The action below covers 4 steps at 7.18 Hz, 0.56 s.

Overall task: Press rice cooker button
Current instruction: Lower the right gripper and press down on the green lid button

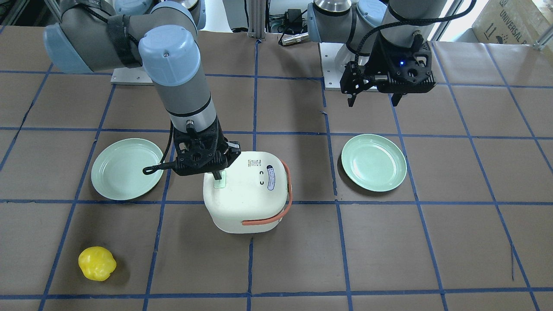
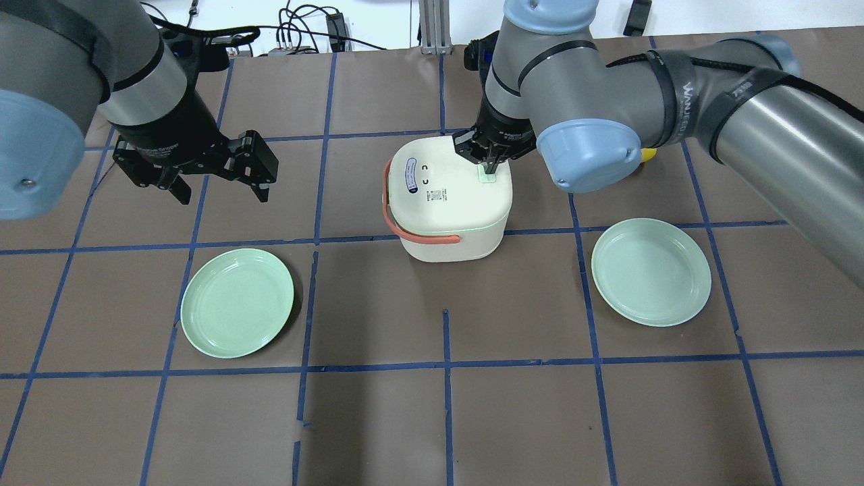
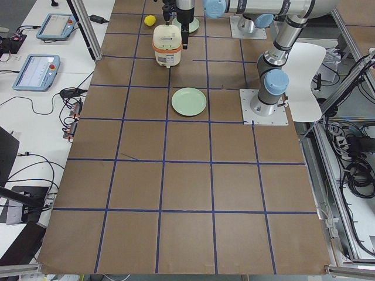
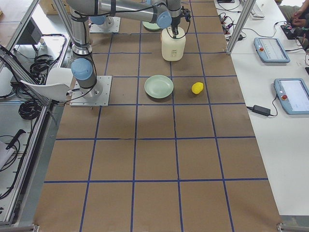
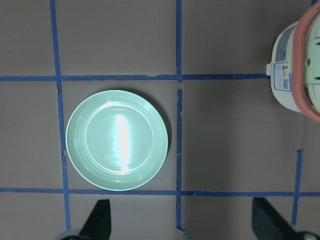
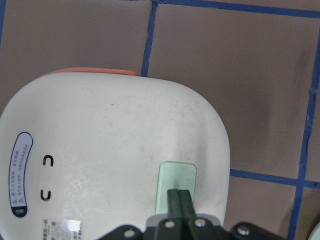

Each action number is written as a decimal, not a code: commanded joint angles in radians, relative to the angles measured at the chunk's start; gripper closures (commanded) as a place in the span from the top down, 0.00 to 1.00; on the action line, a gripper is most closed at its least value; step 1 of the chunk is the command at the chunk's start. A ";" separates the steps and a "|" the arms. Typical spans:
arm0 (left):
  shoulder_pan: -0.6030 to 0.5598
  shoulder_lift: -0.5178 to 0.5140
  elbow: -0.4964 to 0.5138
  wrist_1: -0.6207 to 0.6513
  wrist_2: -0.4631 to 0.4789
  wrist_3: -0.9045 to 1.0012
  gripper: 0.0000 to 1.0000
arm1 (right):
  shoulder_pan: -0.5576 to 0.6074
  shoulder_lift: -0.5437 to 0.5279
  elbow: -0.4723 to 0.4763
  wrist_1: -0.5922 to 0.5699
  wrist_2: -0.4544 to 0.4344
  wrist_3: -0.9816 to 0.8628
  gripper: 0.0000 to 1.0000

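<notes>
Plates first: one mint-green plate on my left (image 2: 237,302) and one mint-green plate on my right (image 2: 651,271) lie flat on the brown gridded table (image 2: 513,405), each showing only its own glazed face. Between them, slightly farther from me, stands the rice cooker (image 2: 449,202), upright with its lid down, so I cannot see inside it. Its orange-red strap handle (image 2: 395,219) hangs around the side toward my left, beside the oval blue-edged label (image 2: 410,173).

My right gripper (image 6: 178,194) points straight down with its fingers pressed together into one narrow tip. That tip sits on the pale green rectangular button (image 6: 177,175) at the lid's edge on my right side, and it appears to touch it.

My left gripper (image 2: 223,192) hangs above the table with its fingers spread wide, holding nothing, well apart from the cooker. A lumpy yellow object (image 1: 97,263) lies on the far side of the table, beyond the right plate.
</notes>
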 commanded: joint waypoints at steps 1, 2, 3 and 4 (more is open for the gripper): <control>0.000 0.000 0.000 0.000 0.000 0.000 1.00 | 0.000 0.000 0.020 -0.022 0.000 0.000 0.05; 0.000 0.000 0.000 0.000 0.000 0.000 1.00 | 0.000 0.000 0.022 -0.025 0.000 0.000 0.05; 0.000 0.000 0.000 0.000 0.000 0.000 1.00 | 0.002 0.002 0.022 -0.026 0.000 -0.002 0.05; 0.000 0.000 0.000 0.000 0.000 0.000 1.00 | 0.002 0.002 0.022 -0.026 0.000 -0.002 0.05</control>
